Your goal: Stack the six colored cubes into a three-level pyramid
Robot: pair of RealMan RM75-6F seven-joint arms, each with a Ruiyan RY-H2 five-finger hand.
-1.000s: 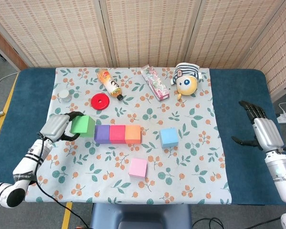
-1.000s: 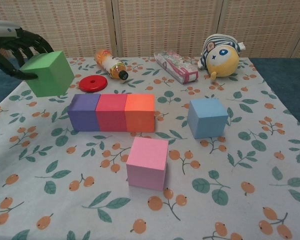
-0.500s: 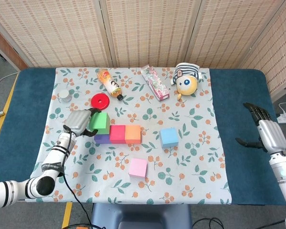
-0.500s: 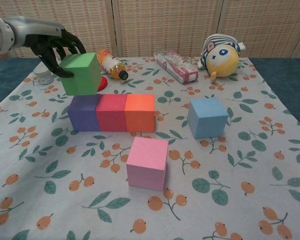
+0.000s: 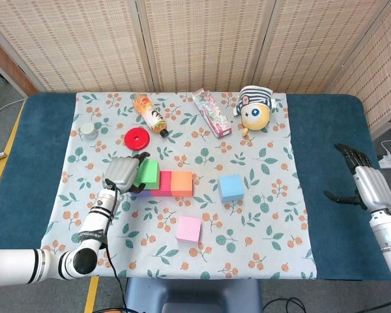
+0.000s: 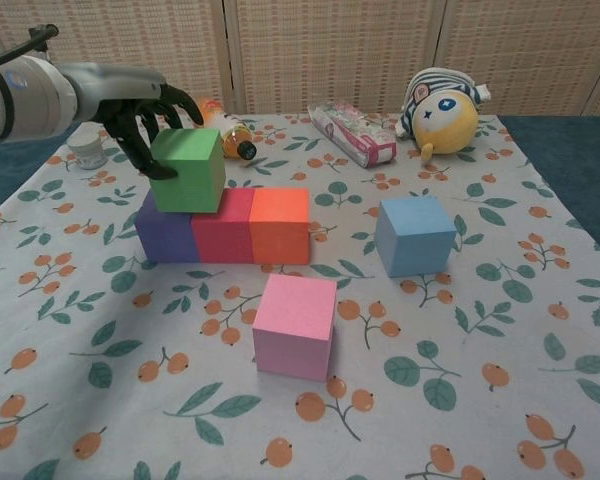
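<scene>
At the left we see the left hand grasping the green foam cube, which sits over the seam between the purple foam cube and the magenta foam cube. The orange foam cube touches the magenta one and closes the row on the floral tablecloth. The pink foam cube lies in front, alone. The light blue foam cube stands apart to the right. Far right, the right hand holds nothing, its fingers apart.

The whole table is seen from overhead by the head view; the same cubes are caught low and close by the chest view.
</scene>
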